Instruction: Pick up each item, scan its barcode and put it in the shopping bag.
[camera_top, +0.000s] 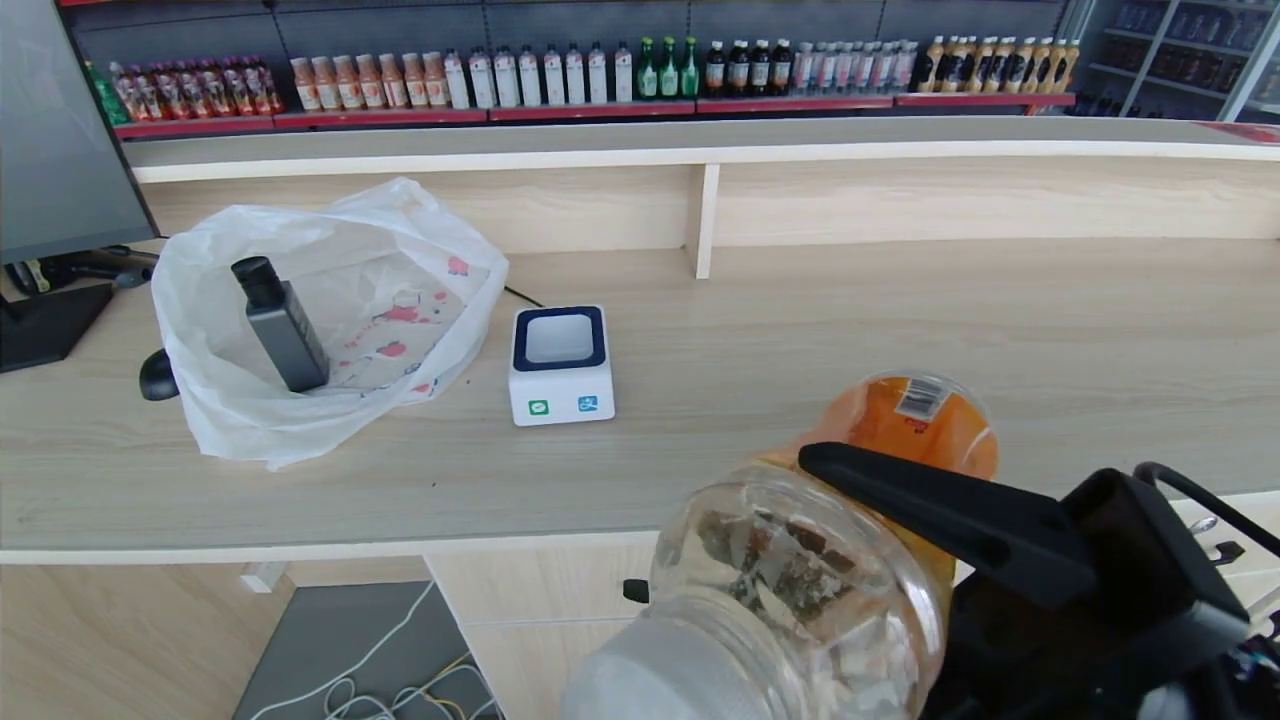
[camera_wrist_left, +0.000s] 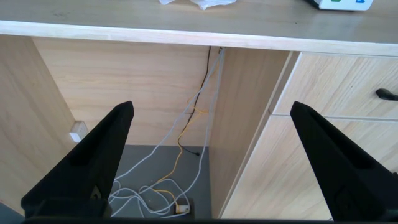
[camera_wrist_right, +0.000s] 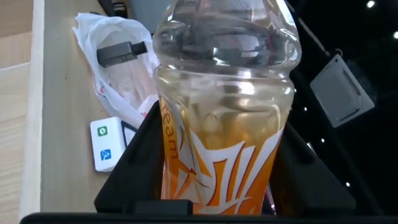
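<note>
A pale wood desk (camera_top: 800, 330) has a raised back ledge (camera_top: 640, 150) with an upright divider (camera_top: 706, 220). Behind it, red shelves (camera_top: 600, 108) carry rows of bottles (camera_top: 560, 75); loose cables (camera_wrist_left: 210, 71) hang over grey floor (camera_top: 320, 620) under the desk

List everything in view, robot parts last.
clear plastic bottle with orange label: 1, clear/orange, in right gripper
white plastic shopping bag: 1, white, left on wooden counter
dark grey flat bottle: 1, grey, leaning inside bag
white box scanner, blue-rimmed window: 1, white/blue, counter beside bag
drink bottles: many, mixed, back shelves
loose cables: several, white/yellow, floor under counter
left gripper: 1, black, open, facing counter front
right gripper: 1, black, shut on bottle
</note>
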